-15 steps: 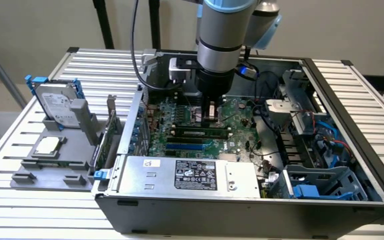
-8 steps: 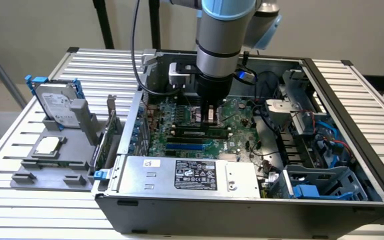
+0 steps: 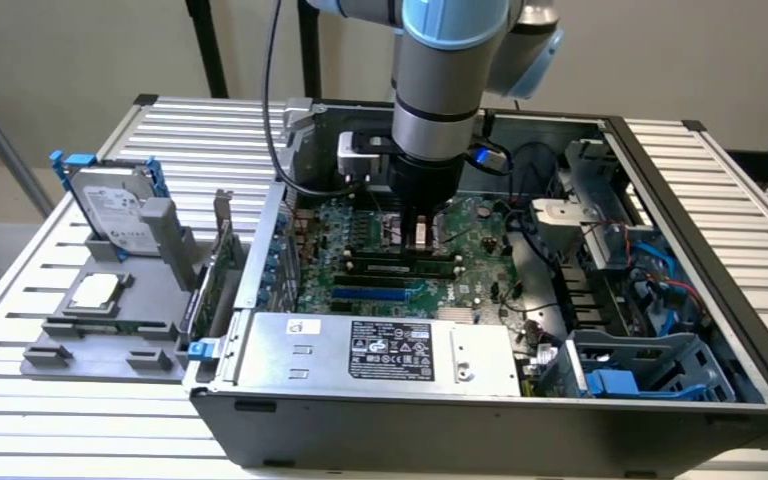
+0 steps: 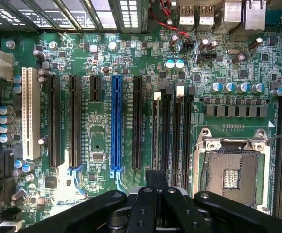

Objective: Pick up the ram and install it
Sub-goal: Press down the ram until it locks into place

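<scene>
The ram (image 3: 387, 266), a thin green strip with dark chips, lies along the black memory slots on the motherboard (image 3: 357, 290) inside the open computer case. My gripper (image 3: 420, 238) hangs straight down over it, fingers shut with nothing between them, tips just above the strip's middle. I cannot tell if they touch it. In the wrist view the shut gripper (image 4: 155, 175) sits over the black memory slots (image 4: 172, 131), beside the empty processor socket (image 4: 233, 170). There the ram is not distinguishable.
A silver power supply (image 3: 371, 350) fills the case's near side. Cables and a blue drive cage (image 3: 631, 375) crowd the exterior view's right. Outside the case, a grey fixture (image 3: 104, 330) holds a hard drive (image 3: 107, 212), a processor chip (image 3: 96, 291) and a green card (image 3: 219, 268).
</scene>
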Tool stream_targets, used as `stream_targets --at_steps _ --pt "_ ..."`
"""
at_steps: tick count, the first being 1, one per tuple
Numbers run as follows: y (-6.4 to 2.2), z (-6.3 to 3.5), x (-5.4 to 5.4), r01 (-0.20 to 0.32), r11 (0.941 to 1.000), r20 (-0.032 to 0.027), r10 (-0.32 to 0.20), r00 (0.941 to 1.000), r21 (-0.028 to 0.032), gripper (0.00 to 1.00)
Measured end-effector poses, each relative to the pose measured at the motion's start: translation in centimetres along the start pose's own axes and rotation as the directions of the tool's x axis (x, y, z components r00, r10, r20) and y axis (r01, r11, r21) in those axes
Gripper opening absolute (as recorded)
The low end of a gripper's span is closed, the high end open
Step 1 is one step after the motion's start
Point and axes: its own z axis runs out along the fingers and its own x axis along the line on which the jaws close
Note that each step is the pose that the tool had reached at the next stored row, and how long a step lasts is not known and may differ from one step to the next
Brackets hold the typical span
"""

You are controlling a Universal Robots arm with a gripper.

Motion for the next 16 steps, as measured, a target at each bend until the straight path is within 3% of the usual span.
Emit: stream_targets --at_steps 1,3,6,16 --pt "0.01 -0.14 0.0 0.000 1.0000 -0.0006 0.000 1.0000 -0.0003 0.11" --pt "0.00 -0.78 -0.1 0.000 1.0000 0.0036 0.000 1.0000 0.0012 0.11" --pt "0.02 -2.16 -0.1 0.000 1.0000 0.0024 0.000 1.0000 0.0006 0.11" --pt "0.02 -2.32 -0.1 0.000 1.0000 0.0022 0.000 1.0000 0.0006 0.11"
